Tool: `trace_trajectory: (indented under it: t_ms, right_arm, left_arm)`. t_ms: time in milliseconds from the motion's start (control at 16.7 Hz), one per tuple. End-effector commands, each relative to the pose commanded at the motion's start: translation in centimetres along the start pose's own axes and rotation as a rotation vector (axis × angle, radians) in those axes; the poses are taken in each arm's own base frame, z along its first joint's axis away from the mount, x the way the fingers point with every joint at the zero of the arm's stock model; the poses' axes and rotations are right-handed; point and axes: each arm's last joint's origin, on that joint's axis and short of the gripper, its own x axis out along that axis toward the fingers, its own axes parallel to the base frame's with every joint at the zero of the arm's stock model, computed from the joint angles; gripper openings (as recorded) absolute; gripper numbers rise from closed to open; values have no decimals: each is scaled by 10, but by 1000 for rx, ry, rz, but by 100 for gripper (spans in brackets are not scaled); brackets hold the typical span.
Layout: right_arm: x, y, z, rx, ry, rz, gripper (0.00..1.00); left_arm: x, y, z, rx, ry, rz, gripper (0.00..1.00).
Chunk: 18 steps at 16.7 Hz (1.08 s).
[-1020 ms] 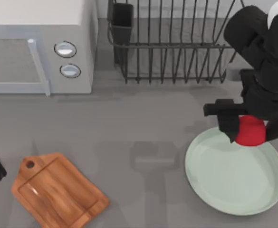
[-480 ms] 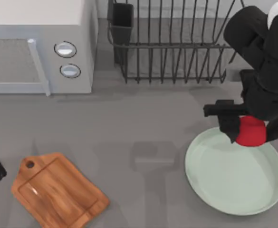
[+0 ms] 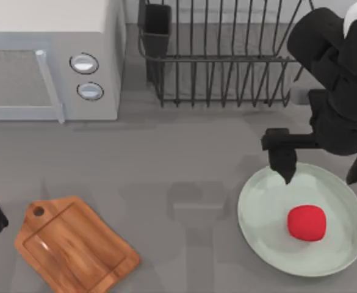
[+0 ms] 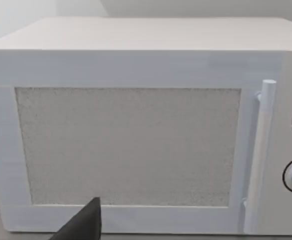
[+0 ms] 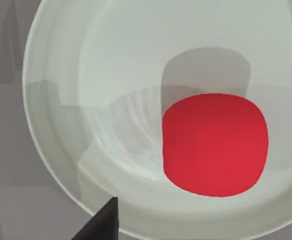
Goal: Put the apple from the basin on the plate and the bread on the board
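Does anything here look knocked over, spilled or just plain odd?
Nothing stands out. The apple sits on the plate, with the right gripper open above the plate's far edge. The cutting board lies flat but at an angle, near the table's front left. The microwave and dish rack stand upright at the back.

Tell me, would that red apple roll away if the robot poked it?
Probably not far. The apple looks blocky with flattish sides, so it would likely slide or tip rather than roll. It sits inside the plate, whose raised rim should stop it. Its smooth skin may make it slippery.
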Motion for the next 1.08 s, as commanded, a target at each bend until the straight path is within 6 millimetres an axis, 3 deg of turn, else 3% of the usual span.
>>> trace_trajectory:
  t_ms: [420, 660, 840, 1080]
  right_arm:
    - [0, 0, 0, 1, 0, 0, 100]
    - [-8, -16, -10, 1, -82, 41, 100]
    - [-20, -43, -32, 0, -234, 102, 100]
    - [-29, -86, -81, -2, -550, 183, 100]
  left_arm:
    - [0, 0, 0, 0, 0, 0, 100]
    - [0, 0, 0, 0, 0, 0, 100]
    - [0, 0, 0, 0, 0, 0, 100]
    - [0, 0, 0, 0, 0, 0, 100]
